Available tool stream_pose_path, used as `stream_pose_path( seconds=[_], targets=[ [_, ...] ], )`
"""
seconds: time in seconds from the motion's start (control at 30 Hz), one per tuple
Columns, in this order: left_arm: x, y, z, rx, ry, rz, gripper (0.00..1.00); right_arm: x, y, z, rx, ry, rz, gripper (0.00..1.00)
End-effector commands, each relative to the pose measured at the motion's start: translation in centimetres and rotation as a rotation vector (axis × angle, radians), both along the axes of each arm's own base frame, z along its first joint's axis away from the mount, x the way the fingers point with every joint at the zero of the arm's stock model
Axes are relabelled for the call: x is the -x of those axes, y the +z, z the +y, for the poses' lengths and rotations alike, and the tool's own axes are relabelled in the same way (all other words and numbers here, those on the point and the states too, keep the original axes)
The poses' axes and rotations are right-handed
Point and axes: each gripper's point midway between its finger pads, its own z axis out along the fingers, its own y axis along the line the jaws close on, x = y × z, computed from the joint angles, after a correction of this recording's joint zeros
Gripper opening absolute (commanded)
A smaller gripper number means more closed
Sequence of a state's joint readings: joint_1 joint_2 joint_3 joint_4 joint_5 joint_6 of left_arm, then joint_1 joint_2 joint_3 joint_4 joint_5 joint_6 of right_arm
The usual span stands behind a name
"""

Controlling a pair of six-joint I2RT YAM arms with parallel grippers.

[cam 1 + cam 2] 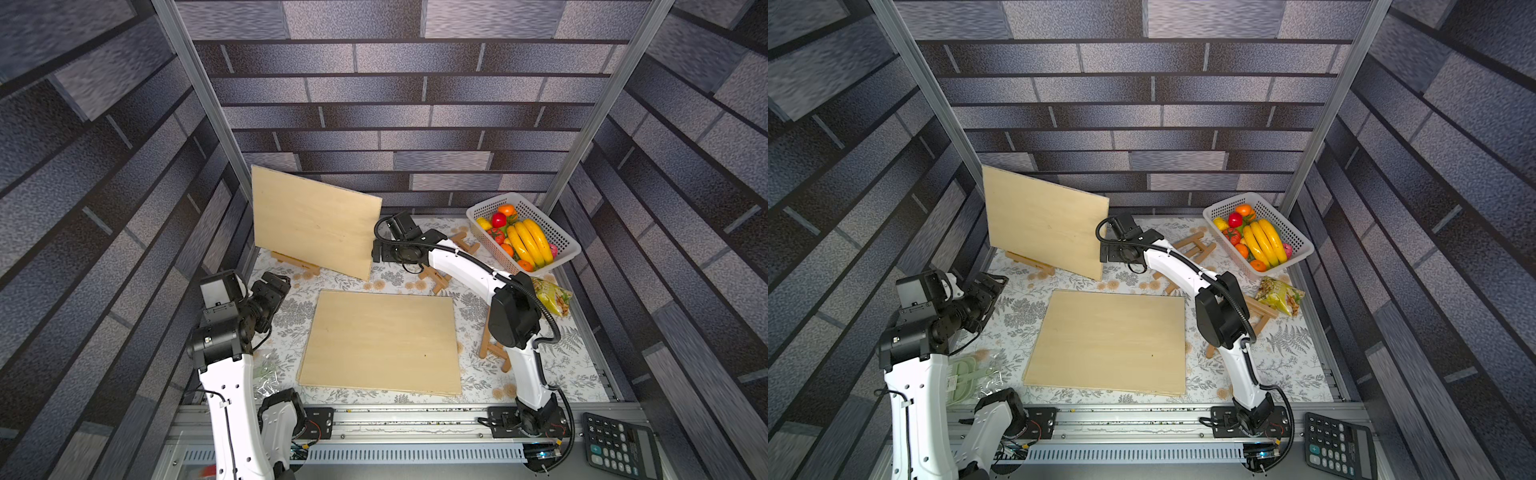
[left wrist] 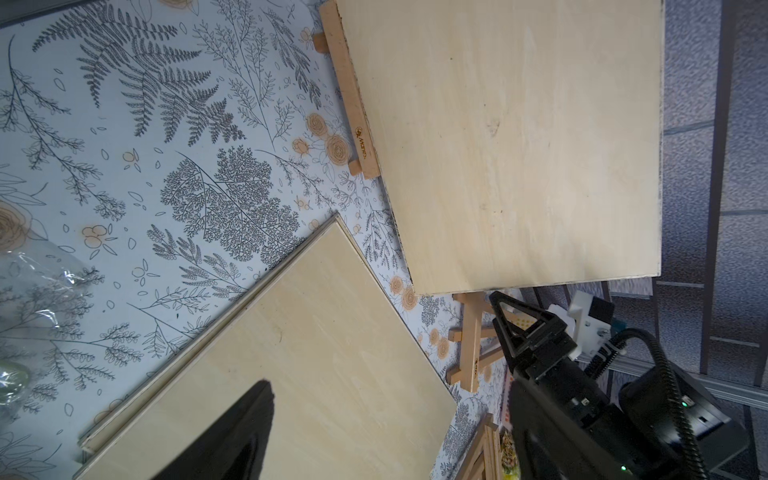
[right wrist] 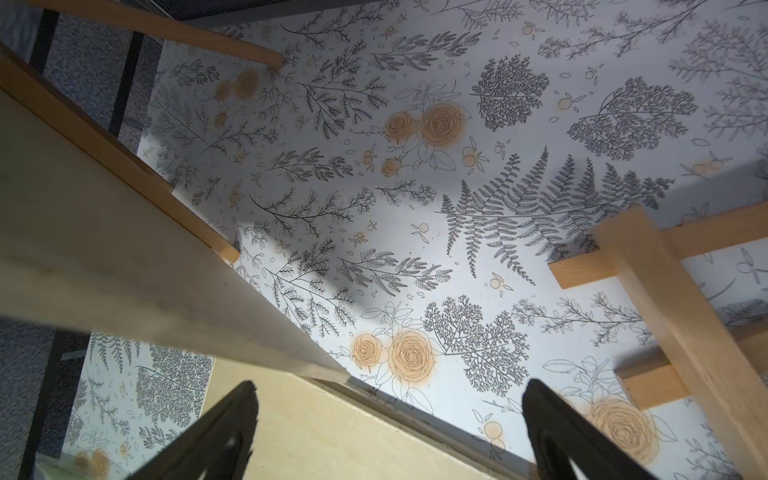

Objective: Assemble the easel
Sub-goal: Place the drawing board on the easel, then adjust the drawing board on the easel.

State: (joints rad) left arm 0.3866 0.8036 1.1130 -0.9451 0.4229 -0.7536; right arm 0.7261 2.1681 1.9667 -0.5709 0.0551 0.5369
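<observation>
- Firstly, at the near left, the left fingers (image 2: 245,432) stand wide apart with nothing between them. They hover above the desk (image 1: 286,328), well apart from any part of the task.
- Further along, at the far left, the easel (image 1: 296,263) stands upright with a board (image 1: 313,220) leaning back on its ledge. The board's long axis runs left to right. It sits off-centre, with its right end overhanging the ledge.
- Nearer, in the middle of the desk, a stack of boards (image 1: 382,340) lies flat with nothing on it.
- Next, the right fingers (image 3: 552,428) are just beside the standing board's right edge, spread as wide as they go and holding nothing. In the right wrist view the board's lower right corner lies ahead of the tips and roughly between them, and it seems clear of both.
- So the relation that matters is that the board's edge lies just left of the right fingers, and the right arm is by far the nearer one. Centring the board would probably mean pushing it leftward along its own long axis. A careless brush could tip it off the ledge.
- Lastly, at the right, spare easels (image 1: 435,279) lie flat on the desk, near a basket (image 1: 559,239) of fruit at the far corner.
</observation>
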Motion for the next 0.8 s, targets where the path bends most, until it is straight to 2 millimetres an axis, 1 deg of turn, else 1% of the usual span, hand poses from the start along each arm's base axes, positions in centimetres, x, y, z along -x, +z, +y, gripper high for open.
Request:
stream_pose_path(
  seconds=[0.0,0.07,0.33,0.57,0.67,0.77],
  targets=[
    [-0.1,2.5,-0.2,-0.049,-0.041,-0.077,0.91,-1.2,0.9,1.2,-0.045,0.013,-0.037,1.00],
    [-0.1,2.6,-0.1,-0.057,-0.044,-0.077,0.91,-1.3,0.7,1.7,-0.053,0.016,-0.037,1.00],
    [-0.1,2.3,-0.1,-0.065,-0.052,-0.068,0.91,-1.7,0.8,4.0,-0.093,0.056,-0.044,1.00],
    [0.1,1.3,-0.2,-0.056,-0.050,-0.046,0.91,-1.5,1.5,6.0,-0.122,0.091,-0.049,1.00],
    [0.2,0.8,-0.2,-0.051,-0.051,-0.034,0.91,-1.6,1.6,6.4,-0.127,0.094,-0.049,1.00],
    [0.4,0.5,-0.3,-0.052,-0.052,-0.027,0.91,-1.8,1.3,6.8,-0.131,0.100,-0.042,1.00]
  ],
)
